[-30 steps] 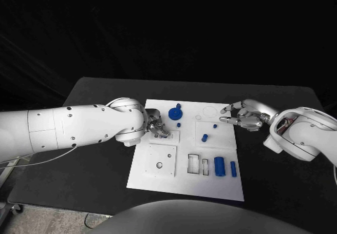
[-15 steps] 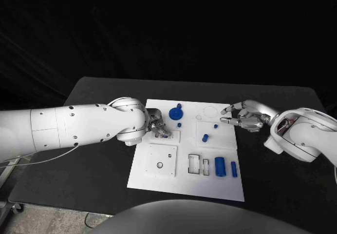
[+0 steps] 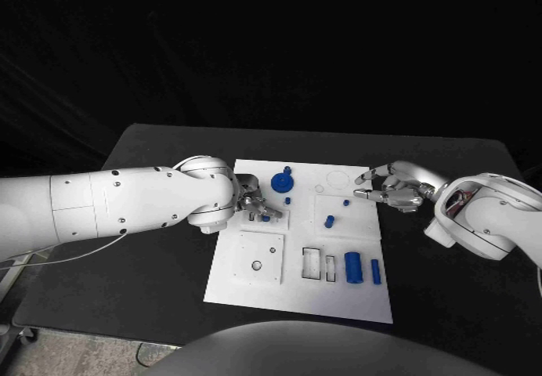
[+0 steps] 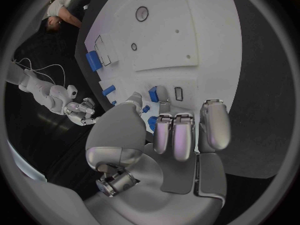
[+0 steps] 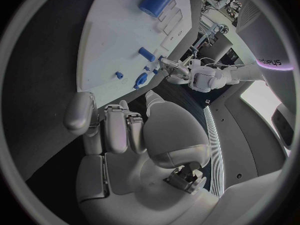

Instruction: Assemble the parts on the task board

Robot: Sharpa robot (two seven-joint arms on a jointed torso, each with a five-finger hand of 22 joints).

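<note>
I saw the left hand (image 3: 253, 203) bent over the board (image 3: 296, 301), fingers letting go of a blue part (image 4: 154, 94); right hand (image 3: 390, 186) hovered, fingers apart, empty.

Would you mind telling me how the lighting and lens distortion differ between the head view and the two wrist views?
Head view: even light, the white task board stands bright against the black table, its edges straight. Left wrist view: fisheye, the board's edges bow, and soft highlights lie on the left hand. Right wrist view: equally curved, with a bright patch of room at the circle's rim beside the right hand.
</note>
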